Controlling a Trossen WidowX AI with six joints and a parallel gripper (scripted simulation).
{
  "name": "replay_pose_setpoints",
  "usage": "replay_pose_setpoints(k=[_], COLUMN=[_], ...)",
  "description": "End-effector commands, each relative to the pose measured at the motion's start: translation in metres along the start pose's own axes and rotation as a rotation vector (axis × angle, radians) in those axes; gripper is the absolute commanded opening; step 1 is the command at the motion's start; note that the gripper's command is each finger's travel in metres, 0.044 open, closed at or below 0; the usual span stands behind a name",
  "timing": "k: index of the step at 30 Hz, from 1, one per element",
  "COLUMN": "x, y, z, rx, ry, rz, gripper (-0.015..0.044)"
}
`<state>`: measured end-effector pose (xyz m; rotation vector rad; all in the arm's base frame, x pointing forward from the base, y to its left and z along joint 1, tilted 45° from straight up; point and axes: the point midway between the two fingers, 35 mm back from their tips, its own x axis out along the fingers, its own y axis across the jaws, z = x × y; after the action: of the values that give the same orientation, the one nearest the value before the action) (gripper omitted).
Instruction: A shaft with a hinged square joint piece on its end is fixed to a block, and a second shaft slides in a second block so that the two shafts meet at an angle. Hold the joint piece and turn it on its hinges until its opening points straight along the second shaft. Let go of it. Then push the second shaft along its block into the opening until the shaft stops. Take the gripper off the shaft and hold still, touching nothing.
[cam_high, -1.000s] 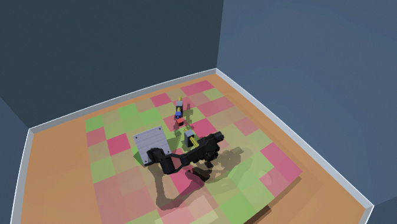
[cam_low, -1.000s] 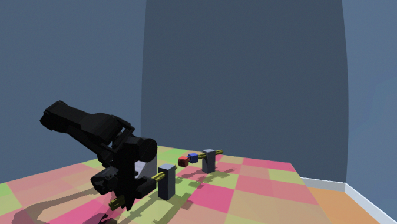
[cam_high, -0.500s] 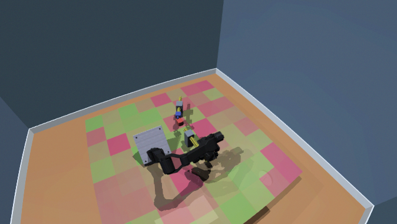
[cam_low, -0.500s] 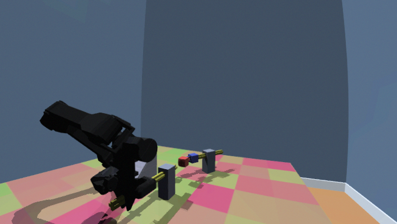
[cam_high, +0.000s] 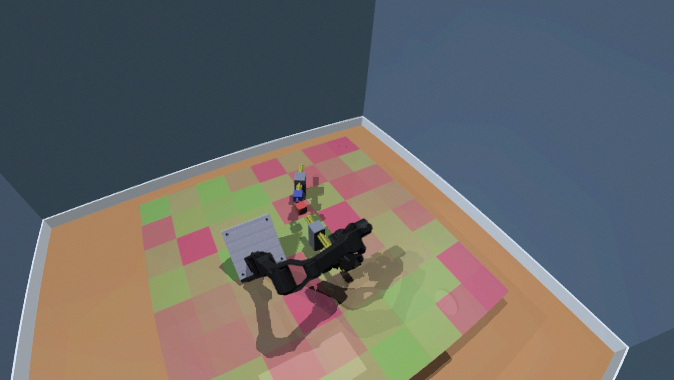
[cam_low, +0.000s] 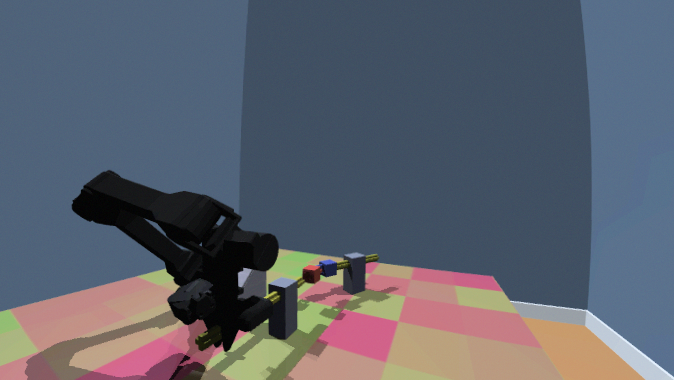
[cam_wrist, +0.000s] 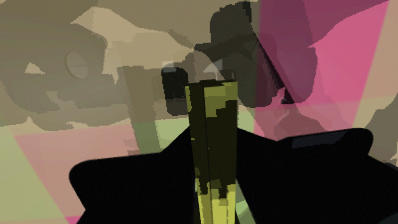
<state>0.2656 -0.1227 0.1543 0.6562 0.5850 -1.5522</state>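
Observation:
The first shaft (cam_high: 301, 168) (cam_low: 372, 258), yellow, runs through the far grey block (cam_high: 300, 177) (cam_low: 354, 277). On its end sit a blue hinge part (cam_high: 297, 194) (cam_low: 328, 268) and the red square joint piece (cam_high: 300, 207) (cam_low: 311, 274). The second shaft (cam_high: 325, 240) (cam_low: 208, 338) (cam_wrist: 217, 210), also yellow, passes through the near grey block (cam_high: 316, 229) (cam_low: 283, 310). Its front end points at the red piece, with a small gap in the top view. My gripper (cam_low: 223, 344) (cam_wrist: 206, 129) is shut on the second shaft's rear part, behind the near block. The opening's inside is hidden.
A pale grey plate (cam_high: 252, 240) with dark corner holes carries the arm's base beside the near block. The arm (cam_high: 320, 262) (cam_low: 165, 210) reaches over the second shaft's rear. The checkered table (cam_high: 165, 285) (cam_low: 360, 335) ends at an edge above the orange floor (cam_high: 95, 270).

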Motion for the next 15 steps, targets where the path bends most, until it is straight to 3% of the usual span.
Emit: replay_pose_setpoints(k=[1, 15], x=[0.001, 0.001], y=[0.000, 0.000], z=[-0.007, -0.027], rx=[0.000, -0.001], ry=[-0.003, -0.002], rz=[-0.005, -0.007], gripper=[0.0000, 0.0000])
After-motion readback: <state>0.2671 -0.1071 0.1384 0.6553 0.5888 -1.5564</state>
